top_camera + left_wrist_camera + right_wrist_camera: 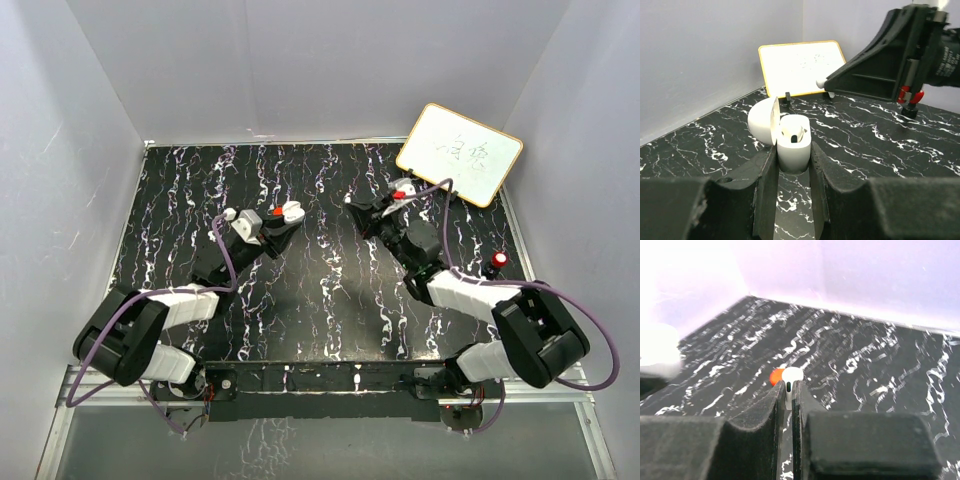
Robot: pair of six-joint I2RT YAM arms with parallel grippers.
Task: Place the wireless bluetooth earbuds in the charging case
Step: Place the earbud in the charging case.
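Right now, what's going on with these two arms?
The left fingers are shut on the open charging case; one bud looks seated inside. The right fingers pinch a white earbud by its stem, held apart from the case. That second earbud is not yet inserted.

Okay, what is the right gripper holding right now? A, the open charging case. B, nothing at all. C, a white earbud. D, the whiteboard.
C: in the right wrist view a white earbud is pinched by its stem in the right gripper; the charging case sits in the left gripper.
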